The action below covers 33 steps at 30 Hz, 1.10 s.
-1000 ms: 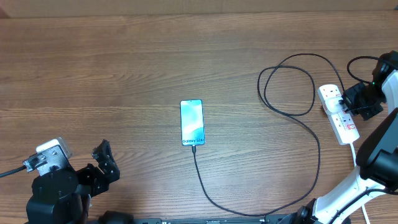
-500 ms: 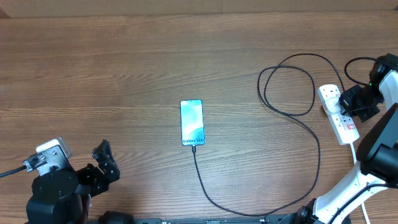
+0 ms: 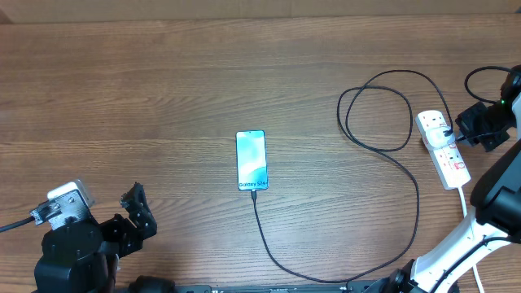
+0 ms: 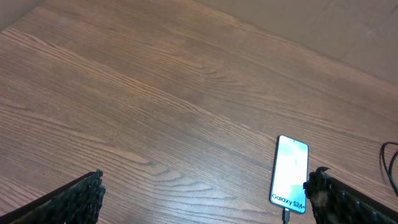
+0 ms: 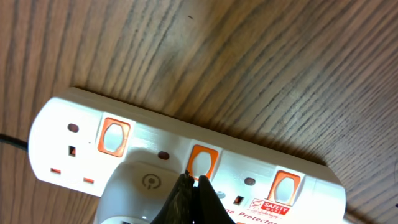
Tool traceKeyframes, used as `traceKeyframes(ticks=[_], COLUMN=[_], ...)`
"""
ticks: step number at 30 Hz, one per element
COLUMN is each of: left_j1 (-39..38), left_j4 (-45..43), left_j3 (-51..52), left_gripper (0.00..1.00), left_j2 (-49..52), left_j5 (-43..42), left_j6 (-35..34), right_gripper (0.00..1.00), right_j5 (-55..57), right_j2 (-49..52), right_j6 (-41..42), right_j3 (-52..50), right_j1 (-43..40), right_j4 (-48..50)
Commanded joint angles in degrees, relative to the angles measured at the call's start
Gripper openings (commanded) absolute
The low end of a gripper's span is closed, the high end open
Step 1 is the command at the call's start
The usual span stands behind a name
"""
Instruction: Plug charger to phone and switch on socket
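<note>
Found the phone [image 3: 251, 160] lying flat and screen up near the middle of the counter [image 3: 163, 98], with the charger [image 3: 411, 175] plugged into the end facing the near edge. Traced that black cable toward the near edge, then back along the right side through 1 wide loop to the socket [image 3: 444, 148], lying close to the right edge. Saw the right tool [image 5: 188, 194] clenched to a single point, holding nothing, its tip meeting the lower rim of the middle 1 of 3 orange-red switches [image 5: 200, 163]. Could not tell whether any switch was on. Noted the left tool [image 3: 137, 213] released, jaws spread wide, at the near left corner, well apart from the phone.
</note>
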State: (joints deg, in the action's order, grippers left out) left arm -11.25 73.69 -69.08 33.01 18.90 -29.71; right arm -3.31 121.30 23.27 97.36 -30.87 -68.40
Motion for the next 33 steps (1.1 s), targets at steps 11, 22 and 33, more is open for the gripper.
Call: traceKeyframes(ticks=[11, 22, 33], left_j1=[-0.39, -0.39, -0.39], left_j4=[-0.2, -0.2, -0.22], left_j3=[0.26, 0.26, 0.26], left_gripper=[0.99, 0.99, 1.0], left_j2=[-0.09, -0.09, -0.09], left_j5=[0.57, 0.55, 0.55], left_j6=[-0.74, -0.74, -0.74], right_gripper=[0.04, 0.04, 0.04], right_j5=[-4.31, -1.25, 1.16], right_j2=[3.21, 3.23, 3.21], right_j6=[-1.29, -0.59, -4.72], right_j3=[1.16, -0.26, 10.58], right_j1=[2.45, 2.91, -1.2], right_j4=[-2.54, 0.37, -12.22])
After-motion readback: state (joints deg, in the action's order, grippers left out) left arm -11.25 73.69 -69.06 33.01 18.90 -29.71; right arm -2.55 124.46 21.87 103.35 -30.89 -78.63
